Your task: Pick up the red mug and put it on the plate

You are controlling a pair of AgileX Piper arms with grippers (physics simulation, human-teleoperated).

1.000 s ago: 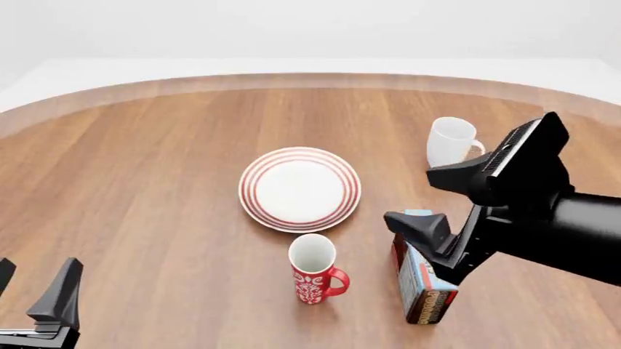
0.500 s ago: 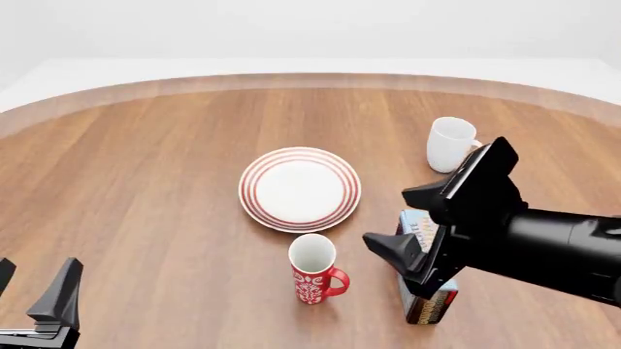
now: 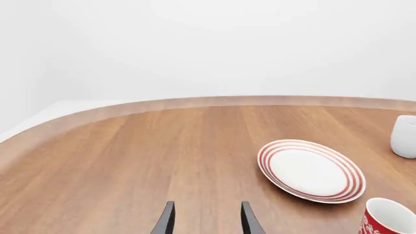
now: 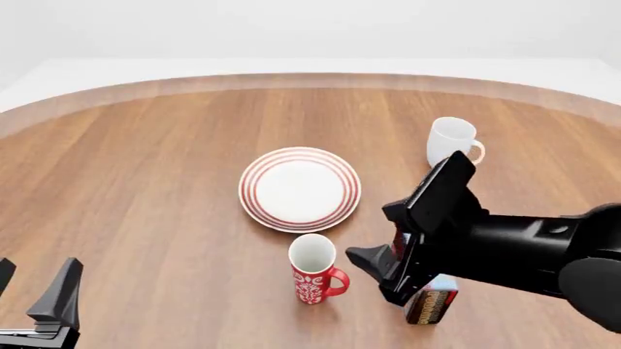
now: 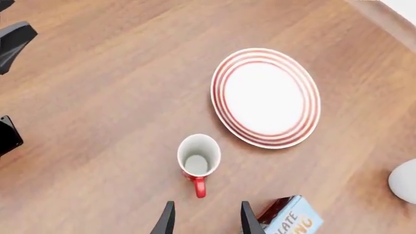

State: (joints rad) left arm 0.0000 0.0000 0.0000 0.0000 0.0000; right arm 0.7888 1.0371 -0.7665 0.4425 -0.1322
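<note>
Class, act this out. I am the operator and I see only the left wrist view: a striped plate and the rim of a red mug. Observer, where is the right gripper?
Observer: The right gripper hovers open just short of the red mug, on its handle side, touching nothing.
Operator: Which way does the handle point?
Observer: In the front view, the handle points to the robot's right, away from the plate.
Operator: Anything crowding that side?
Observer: Yes, a printed box stands to the mug's right, partly hidden under the right arm.
</note>
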